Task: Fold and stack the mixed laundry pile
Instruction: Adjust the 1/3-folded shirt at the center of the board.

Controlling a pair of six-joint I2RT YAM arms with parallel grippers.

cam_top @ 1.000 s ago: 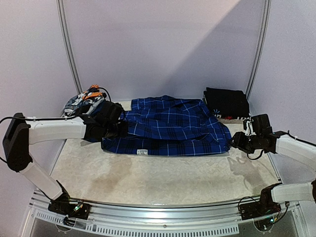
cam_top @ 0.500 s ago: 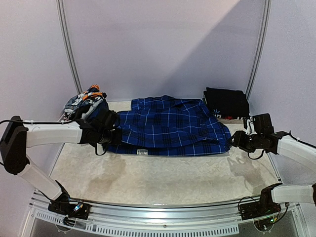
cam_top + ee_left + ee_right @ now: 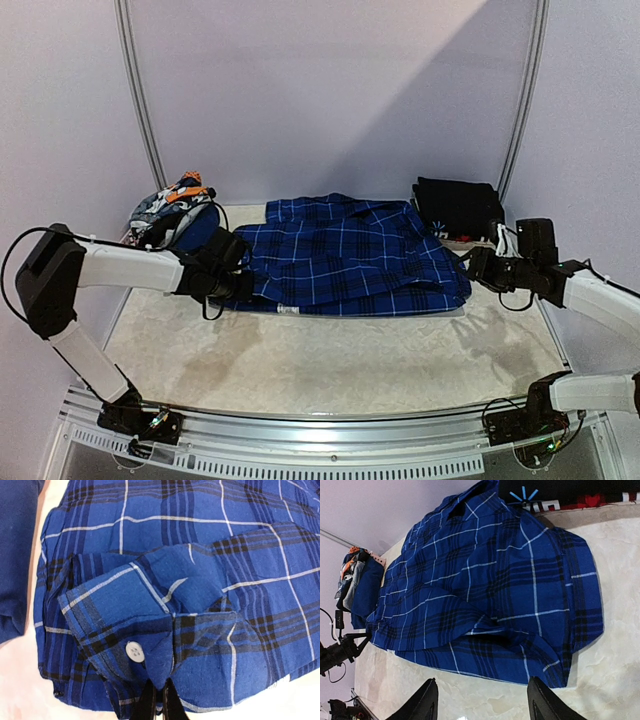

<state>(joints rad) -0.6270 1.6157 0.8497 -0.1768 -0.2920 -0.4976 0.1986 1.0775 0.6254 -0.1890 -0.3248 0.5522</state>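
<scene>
Landmark: the blue plaid shirt (image 3: 350,255) lies spread flat on the counter (image 3: 330,380), partly folded over itself; every place below is given from it.
Rest of the pile: a bundle of grey, white and orange pieces (image 3: 170,205) sits just off the shirt's left end, with a plain navy piece (image 3: 15,555) touching that same end.
Stack: a folded black garment (image 3: 458,207) rests just past the shirt's far right corner, touching or nearly touching it.
Left fingers (image 3: 159,702): clenched on a doubled flap of plaid at the shirt's left near edge, beside a pale button (image 3: 134,651).
Right fingers (image 3: 478,268): spread apart and empty, hanging just off the shirt's right end, over bare counter.
Handling: the shirt looks like thin woven cloth, light and limp. It should sag and crease from any single pinch, and drag on the counter rather than slide freely. No part looks fragile except the buttons, which could snag.
Where to take hold: corners and hemmed edges, where doubled layers give the fingers some bulk. I would take the right near corner to match the left pinch, so the fold lifts evenly instead of twisting.
Risk: a pinch may catch only the top layer, so the lower layers lag and bunch.
Writing: a small white tag (image 3: 288,309) shows at the shirt's near hem, too small to read.
Prints: the black garment carries a light-blue starburst (image 3: 523,495) and a red heart (image 3: 592,500); no legible words or brand.
</scene>
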